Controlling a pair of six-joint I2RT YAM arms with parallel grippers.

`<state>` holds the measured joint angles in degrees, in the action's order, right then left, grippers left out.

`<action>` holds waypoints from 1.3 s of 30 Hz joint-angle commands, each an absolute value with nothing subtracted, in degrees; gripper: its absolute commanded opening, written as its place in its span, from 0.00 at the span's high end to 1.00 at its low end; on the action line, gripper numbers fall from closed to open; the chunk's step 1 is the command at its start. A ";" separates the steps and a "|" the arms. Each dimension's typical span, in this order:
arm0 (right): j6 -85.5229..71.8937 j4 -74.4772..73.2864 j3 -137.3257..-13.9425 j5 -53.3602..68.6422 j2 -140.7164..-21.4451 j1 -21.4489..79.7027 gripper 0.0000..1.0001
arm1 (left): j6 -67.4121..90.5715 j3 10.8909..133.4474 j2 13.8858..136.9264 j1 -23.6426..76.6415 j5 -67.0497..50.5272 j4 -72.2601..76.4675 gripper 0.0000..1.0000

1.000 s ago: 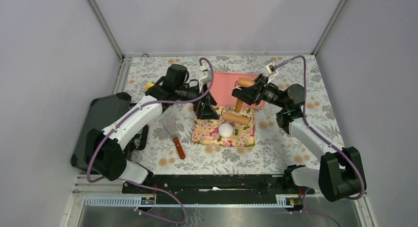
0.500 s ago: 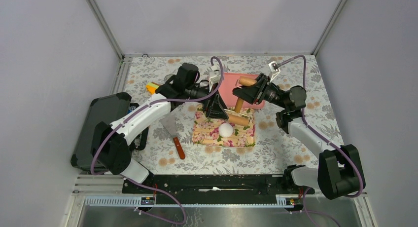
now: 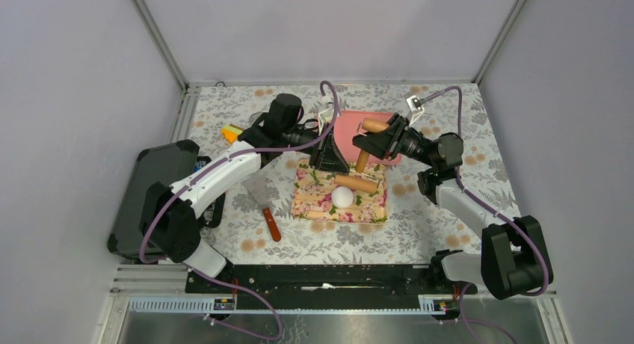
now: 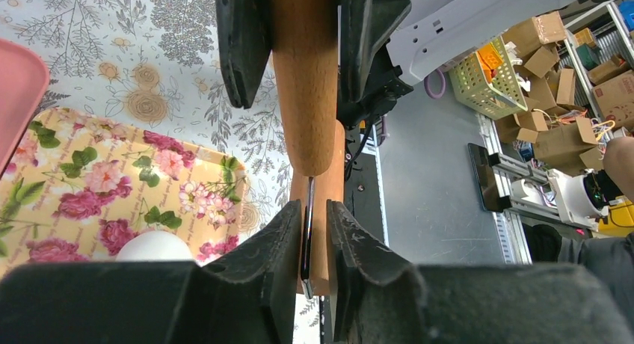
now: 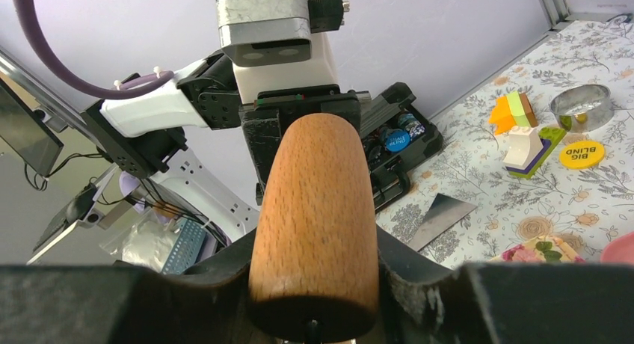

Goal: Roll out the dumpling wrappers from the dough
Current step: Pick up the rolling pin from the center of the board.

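The dough (image 3: 342,197) is a smooth white ball on a floral board (image 3: 374,207); its top also shows in the left wrist view (image 4: 153,247). A wooden rolling pin (image 3: 356,182) hovers just behind the ball, with its handle (image 5: 314,209) pointing up toward the pink tray (image 3: 345,127). My right gripper (image 3: 368,146) (image 5: 314,292) is shut on that handle. My left gripper (image 3: 333,164) (image 4: 308,243) has its fingers closed around the pin's thin metal bracket (image 4: 307,224) at the roller end. No dumpling wrappers are in view.
A scraper with a brown handle (image 3: 263,203) lies left of the board. Coloured blocks (image 5: 516,114), a metal ring (image 5: 582,107) and a yellow disc (image 5: 582,154) sit at the far left of the table. A black case (image 3: 153,181) lies at the left edge.
My left arm moved right to the rolling pin and its jaws closed from wide open onto the pin's bracket. The right gripper kept hold of the handle and barely moved.
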<state>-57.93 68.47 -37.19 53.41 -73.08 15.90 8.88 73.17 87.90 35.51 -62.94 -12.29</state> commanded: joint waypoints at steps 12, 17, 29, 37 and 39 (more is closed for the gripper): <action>-60.11 74.93 -38.59 51.74 -71.91 15.73 1.00 | 4.30 74.47 87.49 36.62 -64.38 -13.75 0.95; -58.48 73.37 -39.30 55.28 -71.75 15.73 0.94 | 4.35 75.26 87.47 36.74 -64.17 -14.50 1.00; -51.24 66.01 -38.81 62.23 -69.41 15.74 0.58 | 4.32 75.05 85.22 36.55 -63.12 -14.76 1.00; -50.39 66.09 -38.03 63.22 -69.35 15.78 0.49 | 7.46 73.83 84.39 36.21 -63.15 -11.22 1.00; -49.75 66.04 -37.88 63.44 -69.42 15.74 0.49 | 7.64 73.80 84.38 36.16 -63.38 -10.90 1.00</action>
